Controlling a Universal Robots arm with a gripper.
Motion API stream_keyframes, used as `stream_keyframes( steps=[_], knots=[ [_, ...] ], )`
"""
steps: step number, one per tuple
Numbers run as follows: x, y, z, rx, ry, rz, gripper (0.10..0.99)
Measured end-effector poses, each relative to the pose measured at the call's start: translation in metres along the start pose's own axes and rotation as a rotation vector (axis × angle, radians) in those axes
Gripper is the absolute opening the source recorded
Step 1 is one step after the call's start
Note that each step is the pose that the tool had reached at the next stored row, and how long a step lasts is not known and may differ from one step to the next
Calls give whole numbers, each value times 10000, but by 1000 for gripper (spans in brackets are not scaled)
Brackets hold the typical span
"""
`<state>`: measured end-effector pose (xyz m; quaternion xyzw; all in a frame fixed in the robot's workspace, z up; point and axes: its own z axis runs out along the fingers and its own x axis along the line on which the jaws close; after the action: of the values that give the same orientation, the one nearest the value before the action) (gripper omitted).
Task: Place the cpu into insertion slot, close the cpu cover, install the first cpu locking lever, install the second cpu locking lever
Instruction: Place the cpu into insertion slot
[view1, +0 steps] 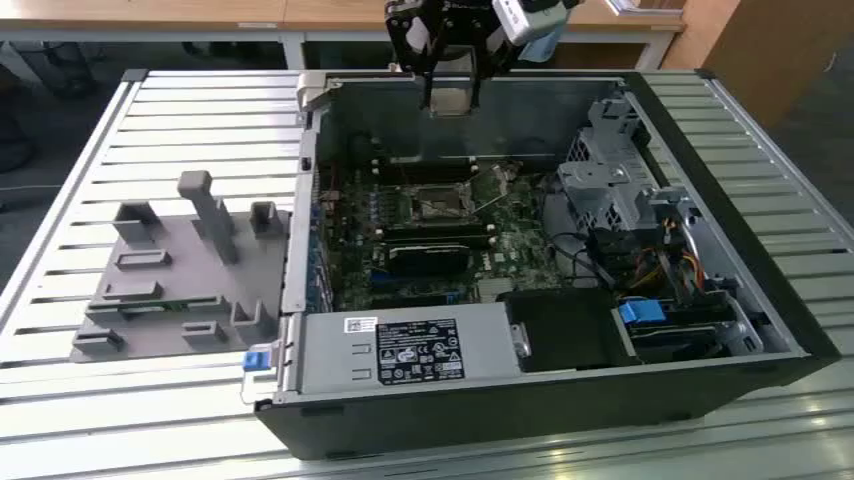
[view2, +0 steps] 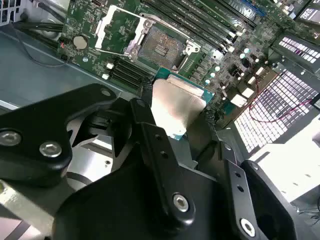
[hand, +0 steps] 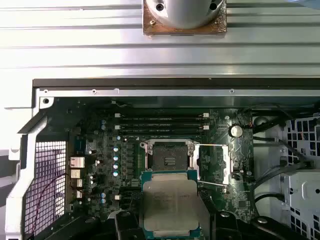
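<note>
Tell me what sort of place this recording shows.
Probably a robotics lab or test workshop: an open computer case lies on a slatted metal table, a grey fixture block beside it, wooden desks behind, and the gripper holds the cpu above the motherboard.

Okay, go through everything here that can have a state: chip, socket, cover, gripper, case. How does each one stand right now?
cpu: held in the gripper, not seated.
insertion slot: empty and uncovered.
cpu cover: swung open beside the insertion slot.
gripper: shut on the cpu.
computer case: lying on its side, side panel off, inside exposed.
</note>
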<state>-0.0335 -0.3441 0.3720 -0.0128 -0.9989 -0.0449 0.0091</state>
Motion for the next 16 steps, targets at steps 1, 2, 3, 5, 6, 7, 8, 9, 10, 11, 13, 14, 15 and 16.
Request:
stream_keyframes(
  steps=[1,2,3,5,6,7,8,9,10,11,13,14,15,16],
  knots=[
    [0,0,0,0,0,0,525],
    [0,0,0,0,0,0,525],
    [0,0,0,1,0,0,525],
    [0,0,0,0,-2,23,525],
    [0,0,0,-1,-5,59,525],
    [0,0,0,-1,-9,107,525],
    [0,0,-1,-2,-14,166,525],
    [0,0,0,-3,-21,242,525],
    [0,0,-1,-4,-29,327,525],
    [0,0,0,-6,-37,422,525],
    [0,0,0,-10,-56,627,525],
    [0,0,0,-12,-64,722,525],
    [0,0,0,-14,-73,815,525],
    [0,0,1,-16,-81,906,525]
  ],
)
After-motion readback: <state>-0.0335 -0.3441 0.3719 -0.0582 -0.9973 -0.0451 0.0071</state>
